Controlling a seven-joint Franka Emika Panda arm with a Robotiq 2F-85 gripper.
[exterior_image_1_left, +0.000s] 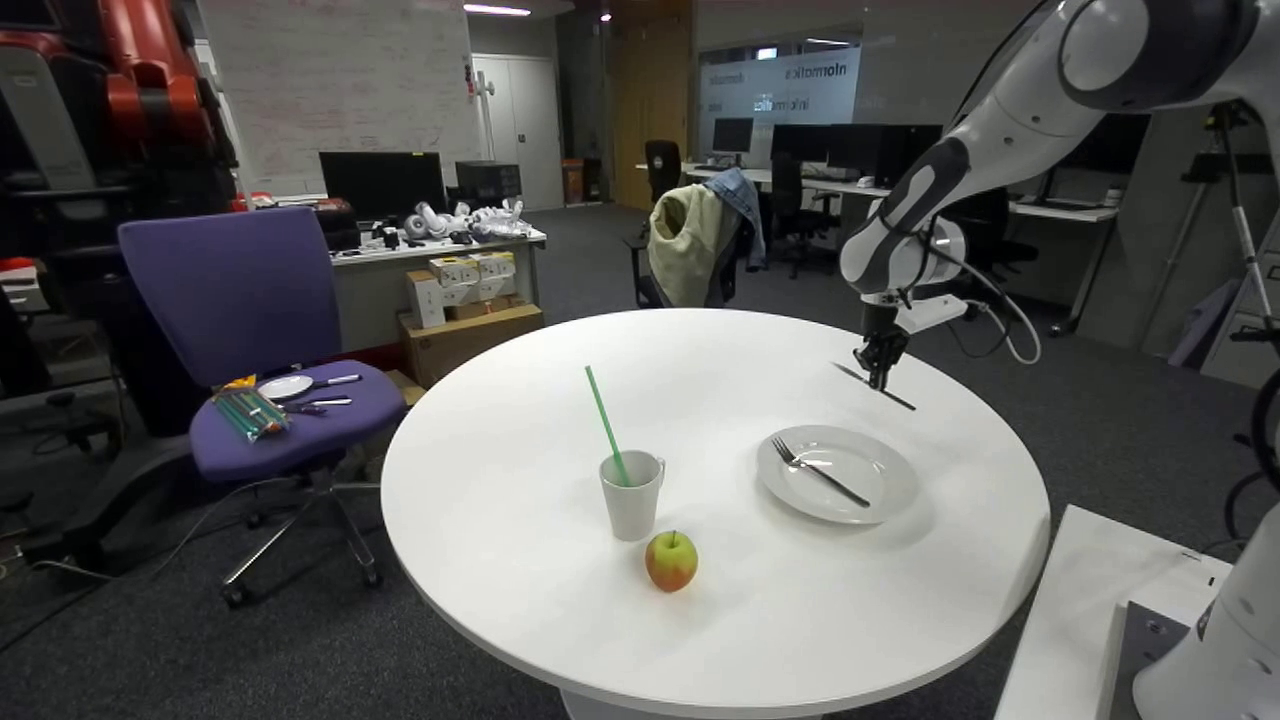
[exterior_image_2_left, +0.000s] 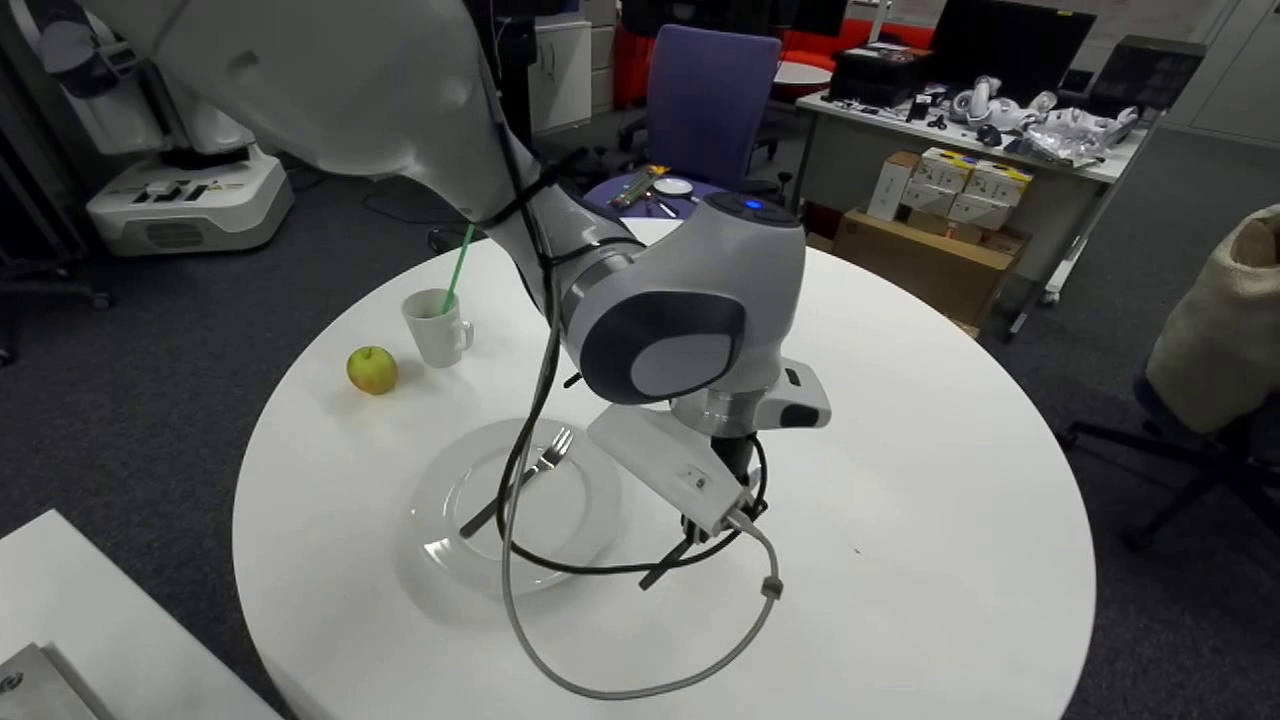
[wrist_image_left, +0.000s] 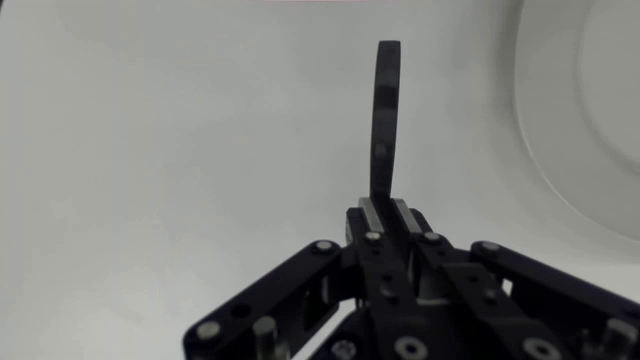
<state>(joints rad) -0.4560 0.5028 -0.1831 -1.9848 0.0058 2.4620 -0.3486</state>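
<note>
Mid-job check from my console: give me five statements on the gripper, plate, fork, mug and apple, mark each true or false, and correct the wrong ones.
1. The gripper is closed on a dark utensil. True.
2. A fork lies on the white plate. True.
3. The dark utensil touches the white plate. False: the wrist view shows them apart.
4. An apple stands beside the mug. True.
5. The mug has nothing in it. False: a green straw leans in it.
</note>
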